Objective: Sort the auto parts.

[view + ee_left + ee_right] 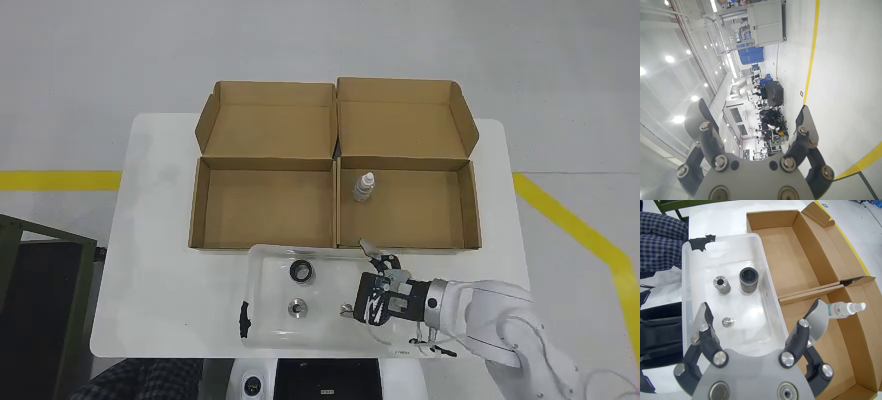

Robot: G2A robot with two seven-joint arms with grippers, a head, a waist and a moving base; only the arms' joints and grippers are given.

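Auto parts [301,271]: small silver metal stud [726,322], grey bored steel bushing [721,284] and dark cylindrical bearing [749,280] sit in the clear plastic bin [770,283] beneath the right gripper [761,305], spread wide and empty. Likely the pick step: lower onto the nearest stud, then close.

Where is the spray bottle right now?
In the top view, the spray bottle sits in the right-hand cardboard box, beside its wall nearest the left box.
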